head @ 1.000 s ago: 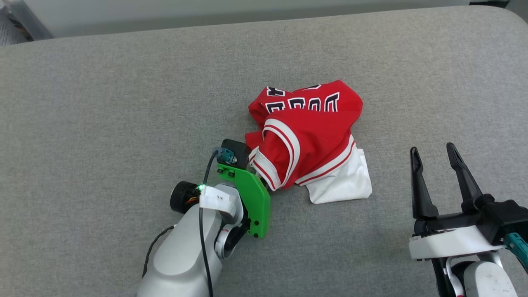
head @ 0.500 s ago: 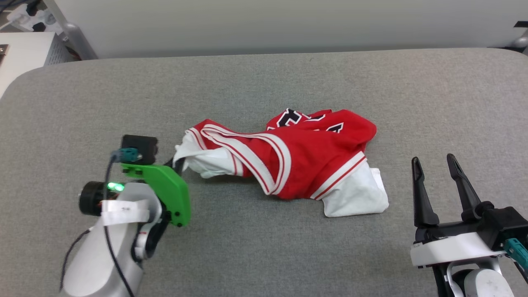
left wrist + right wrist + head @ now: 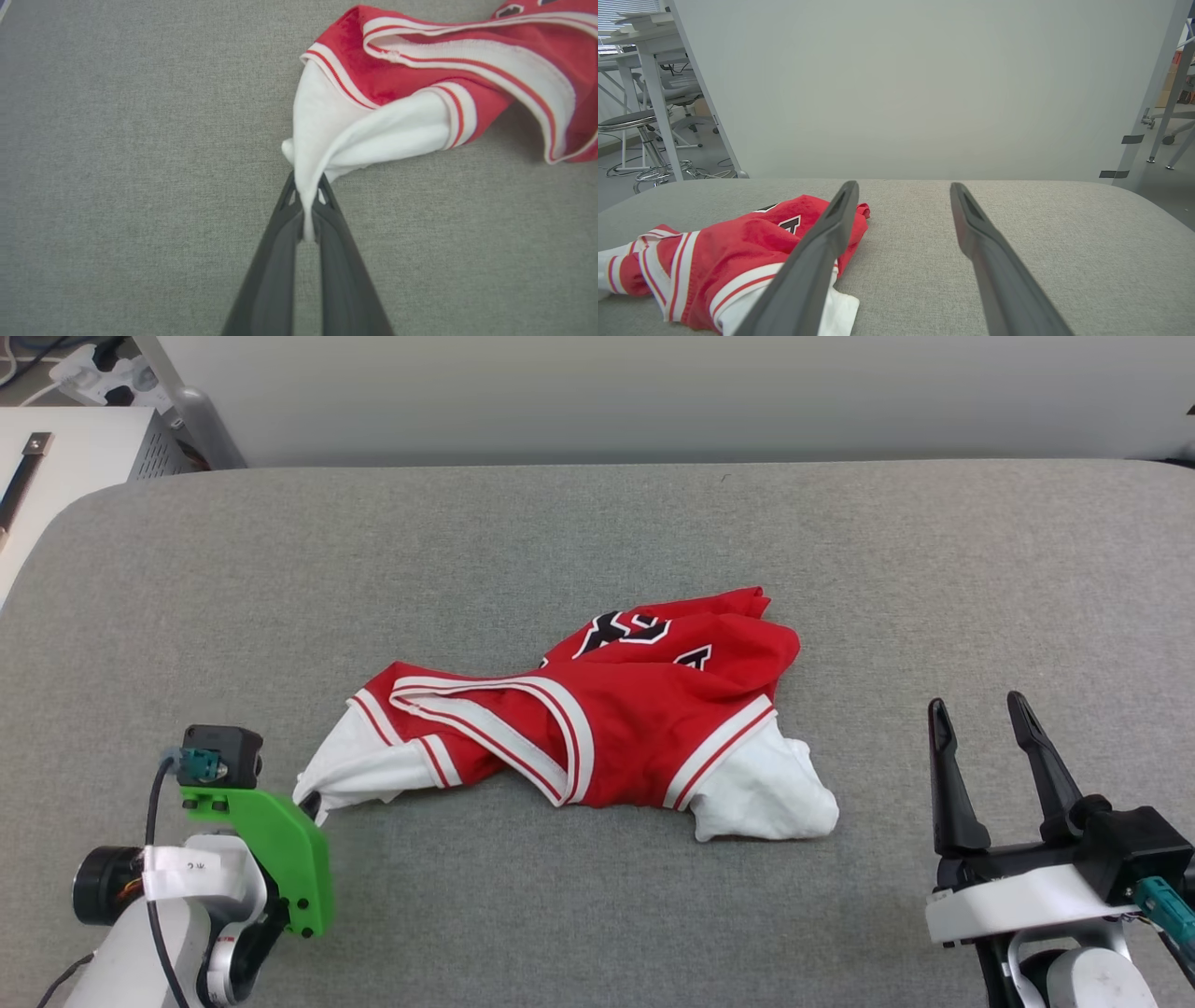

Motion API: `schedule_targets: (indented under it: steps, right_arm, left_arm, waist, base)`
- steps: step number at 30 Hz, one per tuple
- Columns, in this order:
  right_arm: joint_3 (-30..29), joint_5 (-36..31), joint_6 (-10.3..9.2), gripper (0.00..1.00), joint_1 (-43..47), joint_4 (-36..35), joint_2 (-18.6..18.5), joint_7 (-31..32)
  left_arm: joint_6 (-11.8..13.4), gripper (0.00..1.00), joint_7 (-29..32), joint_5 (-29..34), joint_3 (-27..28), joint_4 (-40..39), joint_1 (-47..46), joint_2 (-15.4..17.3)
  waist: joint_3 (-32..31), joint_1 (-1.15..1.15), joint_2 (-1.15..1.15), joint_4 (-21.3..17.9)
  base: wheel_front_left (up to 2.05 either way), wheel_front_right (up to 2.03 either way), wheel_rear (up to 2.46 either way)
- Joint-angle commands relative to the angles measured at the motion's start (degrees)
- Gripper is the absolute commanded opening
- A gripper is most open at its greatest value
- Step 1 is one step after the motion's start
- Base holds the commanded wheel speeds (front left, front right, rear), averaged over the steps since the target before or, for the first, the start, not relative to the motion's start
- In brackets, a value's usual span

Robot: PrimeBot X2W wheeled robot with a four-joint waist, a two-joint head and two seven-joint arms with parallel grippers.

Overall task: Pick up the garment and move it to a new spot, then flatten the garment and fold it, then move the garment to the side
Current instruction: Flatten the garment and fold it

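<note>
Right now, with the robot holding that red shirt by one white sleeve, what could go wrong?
1. The left end effector pinches only a thin fold of the white sleeve; a pull might slip it free.
2. The garment lies bunched and twisted on the grey surface, so dragging it by one corner may tighten the twist instead of flattening it.
3. The right end effector is open and apart from the garment, so nothing backs up that single hold.

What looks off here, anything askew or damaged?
No damage visible. The garment lies bunched and twisted on the grey surface, its black print partly hidden in the folds. The left gripper is shut on one white sleeve, which tapers to a point there. The right gripper is open, clear of the cloth.
</note>
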Motion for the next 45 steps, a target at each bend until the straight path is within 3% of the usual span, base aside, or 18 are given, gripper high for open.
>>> schedule_targets:
  steps: [1,8,12,21,29,34,42,45]
  right_arm:
    - [0.1,0.1,-0.05,1.00,0.0,0.2,0.0,-0.3]
    - [-0.3,-0.3,-0.05,1.00,0.5,0.6,0.0,-0.3]
    - [-0.6,-0.4,-0.05,1.00,1.1,0.7,0.0,-0.3]
    - [-1.2,-0.8,-0.05,1.00,2.8,1.0,0.0,-0.3]
    - [-1.4,-1.2,-0.05,1.00,3.8,0.8,0.0,-0.3]
    - [-1.5,-1.5,-0.05,1.00,3.9,1.2,0.0,-0.3]
    - [-0.9,-1.6,-0.05,1.00,3.9,1.5,-0.1,-0.3]
    - [0.5,-1.6,-0.05,1.00,3.8,2.4,-1.6,0.8]
  left_arm:
    - [0.2,1.00,-1.3,0.9,0.1,0.7,0.3,0.7]
    - [1.5,1.00,-9.9,2.3,1.1,2.7,-0.6,-0.9]
    - [1.9,1.00,-19.6,3.3,2.5,1.5,-1.6,-2.7]
    - [-0.9,1.00,-39.6,5.0,2.1,-1.2,1.6,-7.2]
    - [-4.2,1.00,-41.2,11.3,6.2,-11.1,8.3,-13.6]
    - [-7.4,1.00,-41.2,14.8,6.4,-11.3,10.6,-15.9]
    - [-8.9,1.00,-41.2,16.7,7.5,-10.5,11.3,-18.2]
    - [-9.1,1.00,-41.2,16.9,7.5,-10.3,10.9,-18.6]
  waist:
    - [-0.1,0.00,0.00,0.0]
    - [-1.2,0.00,0.00,0.7]
    - [-2.5,0.00,0.00,1.8]
    - [-5.3,0.00,0.00,3.7]
    - [-5.9,0.00,0.00,4.7]
    - [-6.0,0.00,0.00,5.1]
    - [-5.6,0.00,0.00,4.8]
    - [-5.2,0.00,0.00,5.1]
  base:
    - [0.00,0.00,0.00]
    - [0.00,0.00,0.00]
    - [0.00,0.00,0.00]
    - [0.00,0.00,0.00]
    - [0.00,0.00,0.00]
    - [0.00,0.00,0.00]
    - [0.00,0.00,0.00]
    - [0.00,0.00,0.00]
